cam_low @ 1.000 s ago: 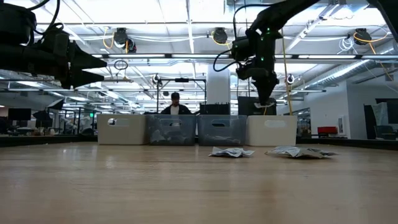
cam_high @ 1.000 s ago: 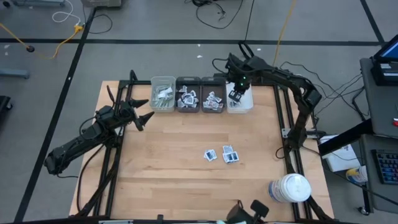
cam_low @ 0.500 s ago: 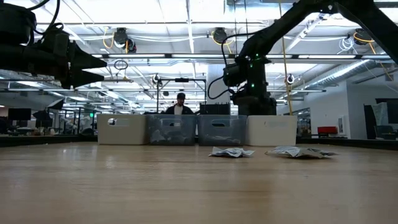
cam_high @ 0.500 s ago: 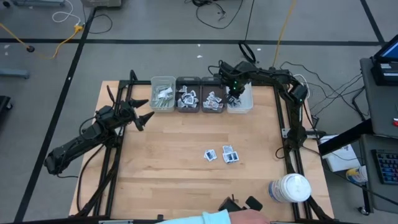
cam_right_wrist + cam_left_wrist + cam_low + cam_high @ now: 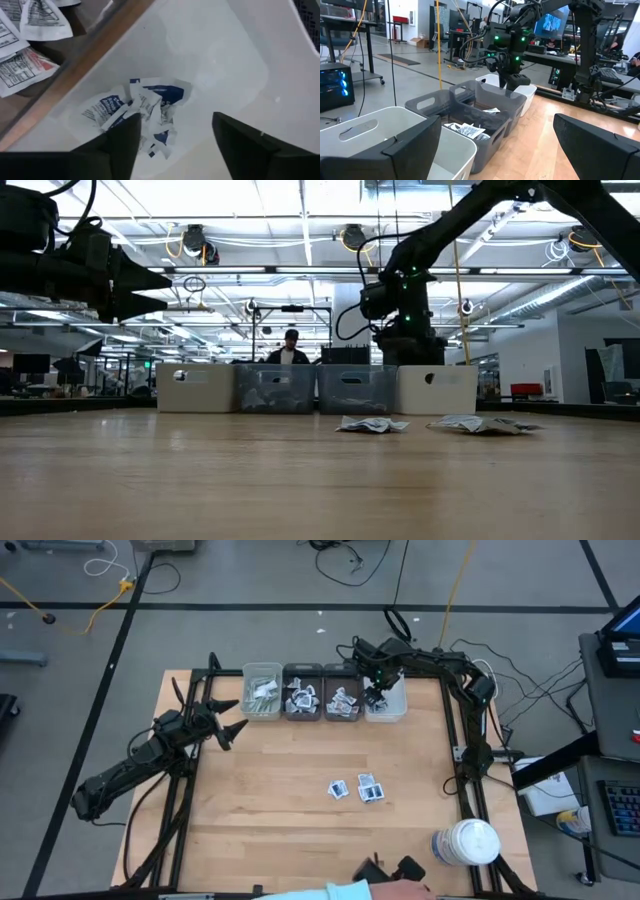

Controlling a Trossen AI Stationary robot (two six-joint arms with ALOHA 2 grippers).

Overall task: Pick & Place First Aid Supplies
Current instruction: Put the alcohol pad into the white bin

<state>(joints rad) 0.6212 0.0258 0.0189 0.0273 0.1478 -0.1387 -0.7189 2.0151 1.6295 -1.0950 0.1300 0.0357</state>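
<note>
A: Where is the right end effector (image 5: 377, 692)?

B: Down at the white bin (image 5: 386, 706), the rightmost of four bins lined along the far edge of the bench (image 5: 300, 800). Its fingers (image 5: 245, 145) stand apart with nothing between them, and blue-printed sachets (image 5: 142, 112) lie heaped on the bin floor just beneath.

A: And the other bins?

B: Two grey bins (image 5: 303, 702) sit in the middle, both with sachets inside; a white bin (image 5: 262, 690) at the left end holds pale wrapped strips. All four touch side by side, so there's no gap between their walls.

A: Anything left out on the bench?

B: Three loose sachets (image 5: 370, 787), one just beside an overlapping pair, near the middle, right of centre, well apart from the bins. In the low view they lie flat in front of the bin row (image 5: 372, 424).

A: How much open room is there?

B: Plenty. The wood around those three sachets is bare on all sides. A large white jar (image 5: 466, 842) stands on the bench, toward its near right corner, well clear of them.

A: The left end effector (image 5: 228, 718)?

B: Waiting over the bench's left edge, raised, fingers (image 5: 395, 150) spread wide and empty, pointing toward the bins.

A: Anyone nearby?

B: A person stands in the room behind the bins (image 5: 290, 350), and a pale sleeve (image 5: 345, 891) shows at the near edge.
</note>
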